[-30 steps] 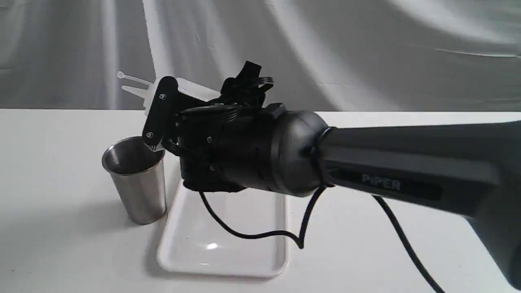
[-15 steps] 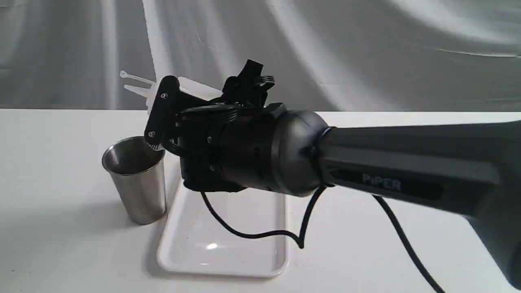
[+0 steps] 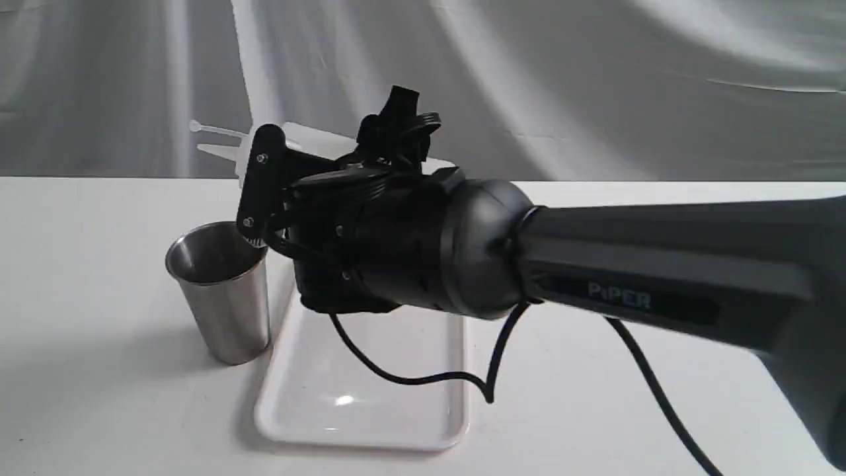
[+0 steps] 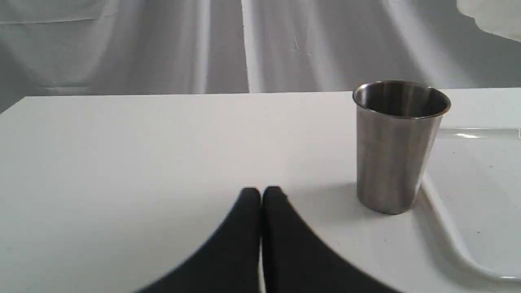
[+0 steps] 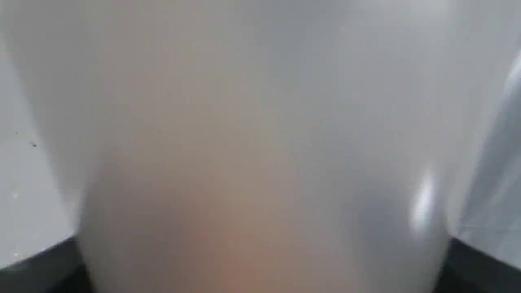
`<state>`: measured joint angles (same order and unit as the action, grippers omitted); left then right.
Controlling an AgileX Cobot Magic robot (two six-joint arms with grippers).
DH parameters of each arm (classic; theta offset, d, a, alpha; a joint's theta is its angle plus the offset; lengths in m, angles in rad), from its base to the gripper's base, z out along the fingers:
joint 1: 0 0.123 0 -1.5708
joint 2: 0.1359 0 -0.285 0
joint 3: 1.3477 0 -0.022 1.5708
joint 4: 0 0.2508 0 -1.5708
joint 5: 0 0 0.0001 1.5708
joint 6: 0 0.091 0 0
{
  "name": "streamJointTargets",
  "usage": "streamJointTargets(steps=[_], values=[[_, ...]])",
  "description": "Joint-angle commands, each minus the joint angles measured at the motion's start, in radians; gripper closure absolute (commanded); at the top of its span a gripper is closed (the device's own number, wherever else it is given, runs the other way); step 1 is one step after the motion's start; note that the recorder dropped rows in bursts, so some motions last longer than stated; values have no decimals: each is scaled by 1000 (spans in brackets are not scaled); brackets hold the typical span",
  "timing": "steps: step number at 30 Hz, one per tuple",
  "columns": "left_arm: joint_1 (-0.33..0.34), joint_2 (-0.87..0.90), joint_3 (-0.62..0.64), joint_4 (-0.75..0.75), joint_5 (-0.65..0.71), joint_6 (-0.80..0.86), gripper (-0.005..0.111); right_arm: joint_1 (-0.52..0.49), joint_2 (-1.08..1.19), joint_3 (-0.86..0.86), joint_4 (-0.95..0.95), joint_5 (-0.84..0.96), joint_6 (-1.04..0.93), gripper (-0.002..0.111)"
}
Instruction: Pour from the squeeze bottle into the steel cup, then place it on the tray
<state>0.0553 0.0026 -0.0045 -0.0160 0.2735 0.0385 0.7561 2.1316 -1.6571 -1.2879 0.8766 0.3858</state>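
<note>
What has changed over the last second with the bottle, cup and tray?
The right gripper has rolled slightly with the bottle gripped in it, so the nozzle dipped from pointing a little upward to about level. Nothing was taken hold of or let go, and no stream shows. The cup and tray stayed where they were.

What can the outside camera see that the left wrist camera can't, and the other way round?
Only the exterior view shows the right gripper clamped on the squeeze bottle, tipped almost level with its nozzle above the steel cup; the left wrist view catches at most a whitish blur. Only the left wrist view shows the left gripper, shut and empty. Both show the cup standing on the table beside the tray.
</note>
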Motion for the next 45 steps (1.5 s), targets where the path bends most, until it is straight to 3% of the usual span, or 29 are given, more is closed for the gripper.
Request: streamJointTargets(steps=[1,26,34,45], values=[[-8,-3,4,-1,-8,-2,107,-1,-9,-9,-54,11,-34,108],[-8,-3,4,-1,-8,-2,107,-18,8,-9,-185,39,-214,108],[-8,-3,4,-1,-8,-4,107,-18,60,-107,-189,67,-251,108],[-8,-3,4,-1,-8,-2,107,-18,87,-114,-204,74,-376,108]])
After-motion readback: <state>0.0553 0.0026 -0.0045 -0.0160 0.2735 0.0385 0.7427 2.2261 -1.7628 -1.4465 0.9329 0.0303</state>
